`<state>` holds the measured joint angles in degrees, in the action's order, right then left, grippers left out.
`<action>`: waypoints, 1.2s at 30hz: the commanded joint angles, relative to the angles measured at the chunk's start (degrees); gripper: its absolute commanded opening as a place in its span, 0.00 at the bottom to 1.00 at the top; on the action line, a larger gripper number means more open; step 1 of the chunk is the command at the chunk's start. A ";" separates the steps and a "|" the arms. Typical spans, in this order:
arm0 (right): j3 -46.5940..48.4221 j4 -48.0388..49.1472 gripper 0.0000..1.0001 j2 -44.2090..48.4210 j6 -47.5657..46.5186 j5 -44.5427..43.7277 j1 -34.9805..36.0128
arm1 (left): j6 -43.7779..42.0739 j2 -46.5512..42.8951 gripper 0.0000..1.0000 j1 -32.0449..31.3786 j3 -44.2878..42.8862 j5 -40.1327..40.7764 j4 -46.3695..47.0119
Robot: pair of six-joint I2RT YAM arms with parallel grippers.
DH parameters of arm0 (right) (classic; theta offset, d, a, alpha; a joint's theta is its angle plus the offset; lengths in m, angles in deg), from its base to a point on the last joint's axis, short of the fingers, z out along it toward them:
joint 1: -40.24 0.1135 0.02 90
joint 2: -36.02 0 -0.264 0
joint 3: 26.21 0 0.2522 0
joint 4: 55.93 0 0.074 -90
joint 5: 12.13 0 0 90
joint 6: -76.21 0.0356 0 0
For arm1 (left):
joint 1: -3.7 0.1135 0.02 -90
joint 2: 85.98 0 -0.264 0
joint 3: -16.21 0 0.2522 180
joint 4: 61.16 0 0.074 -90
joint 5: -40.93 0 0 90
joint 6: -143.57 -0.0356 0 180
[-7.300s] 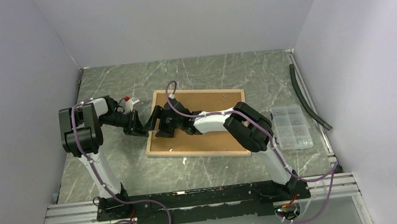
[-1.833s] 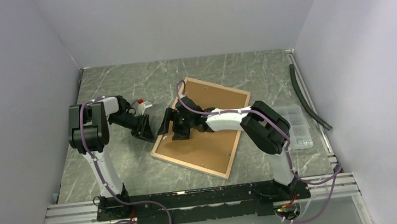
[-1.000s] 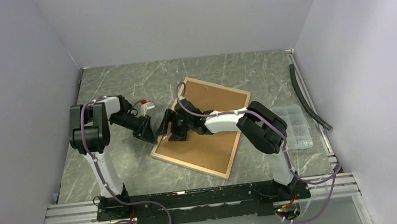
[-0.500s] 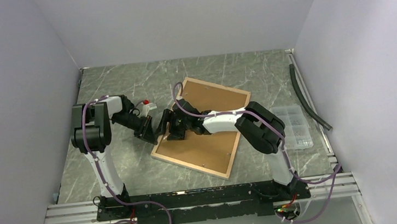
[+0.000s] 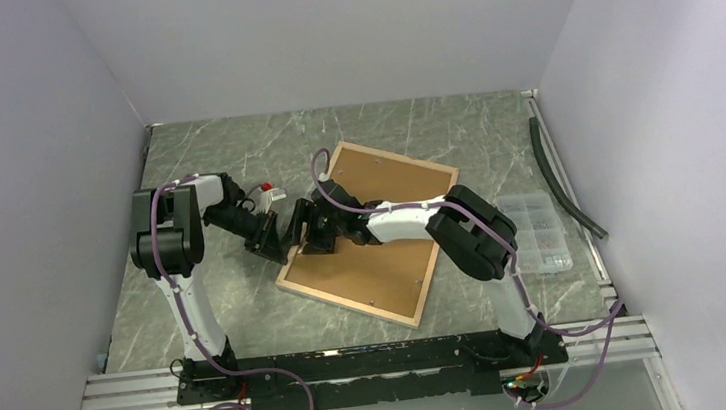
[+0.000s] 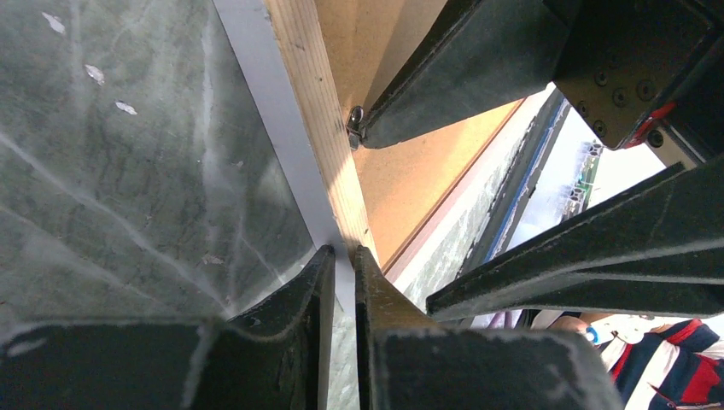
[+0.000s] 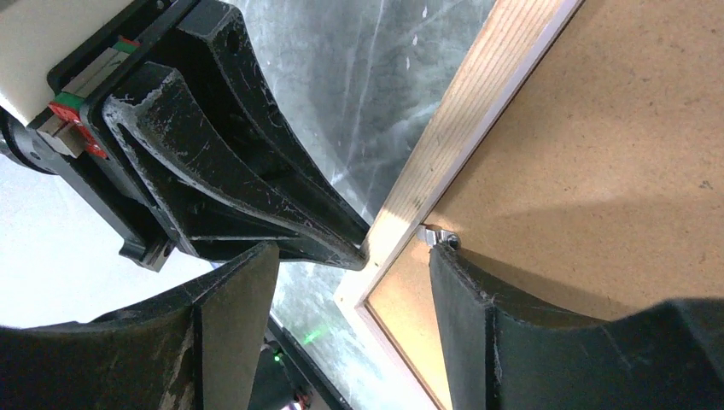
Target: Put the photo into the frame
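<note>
Currently two arms reach low and inward, meeting at the one frame [image 5: 348, 304]. Left fingers [image 5: 279, 243] pinch its outer lip. Right fingers [image 5: 301, 233] are spread, straddling that rail, one over the backing board [image 5: 384, 253]. Frame lies back-up, skewed, mid-tabletop [image 5: 234, 157]; one clear box [image 5: 533, 234] sits beyond it

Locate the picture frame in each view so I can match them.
Top external: frame mid-table, skewed, back side up.
Left wrist: its wooden rail runs from top centre down to mid-picture.
Right wrist: the rail crosses diagonally from top right.
Shared landmark: left gripper clamping that rail.
</note>
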<state>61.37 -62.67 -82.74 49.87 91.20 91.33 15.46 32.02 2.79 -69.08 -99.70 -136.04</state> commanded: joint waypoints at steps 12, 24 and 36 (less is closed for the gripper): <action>2.53 -0.39 0.68 -2.86 -2.17 -2.18 0.14 | -2.18 1.50 0.13 -1.06 -0.12 -0.77 1.16; -4.47 -6.49 0.97 15.37 -6.71 -3.78 -3.69 | -2.95 -0.76 0.22 1.90 -4.94 -0.56 -2.63; -25.28 -28.75 1.00 45.01 -15.38 -18.20 -34.06 | -0.70 -5.71 0.26 1.31 0.03 12.78 7.14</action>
<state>39.64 -81.73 -40.60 39.99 78.74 62.54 15.27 30.90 5.35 -71.83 -93.12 -133.18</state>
